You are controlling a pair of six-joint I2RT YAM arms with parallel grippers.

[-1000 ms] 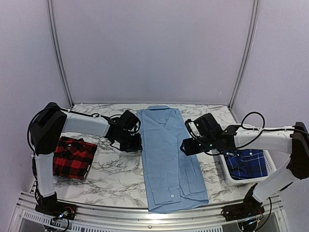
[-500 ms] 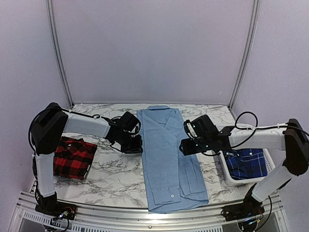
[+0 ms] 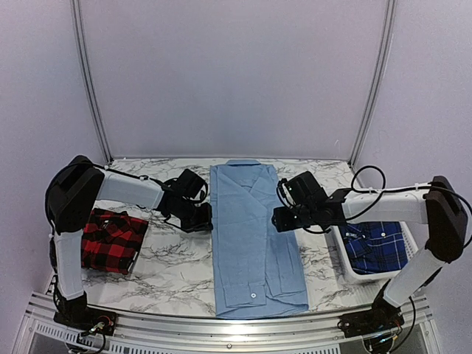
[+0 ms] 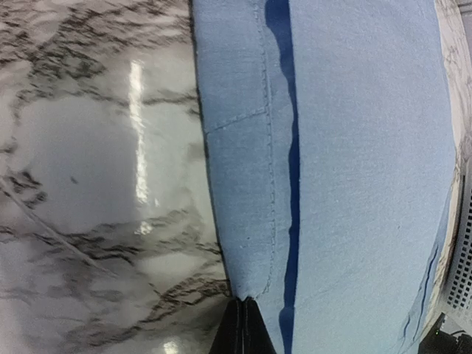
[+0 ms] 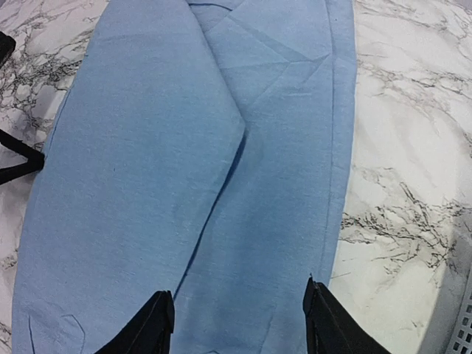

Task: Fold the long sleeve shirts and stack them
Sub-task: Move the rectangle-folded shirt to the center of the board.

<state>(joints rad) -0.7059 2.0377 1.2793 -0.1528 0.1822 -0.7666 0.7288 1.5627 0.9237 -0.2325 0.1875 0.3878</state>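
We're mid-fold on light blue shirt: L jaws clench its edge, R jaws released; next R must grip.

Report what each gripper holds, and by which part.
Left gripper pinches the light blue shirt at its folded side edge. Right gripper holds nothing; its jaws stand open over the shirt.

Left hand now tight on blue shirt

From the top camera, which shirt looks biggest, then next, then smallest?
1. light blue shirt: largest by far.
2-3. red-and-black check shirt and dark blue plaid shirt look about alike; the basket hides part of the plaid, so no ranking.
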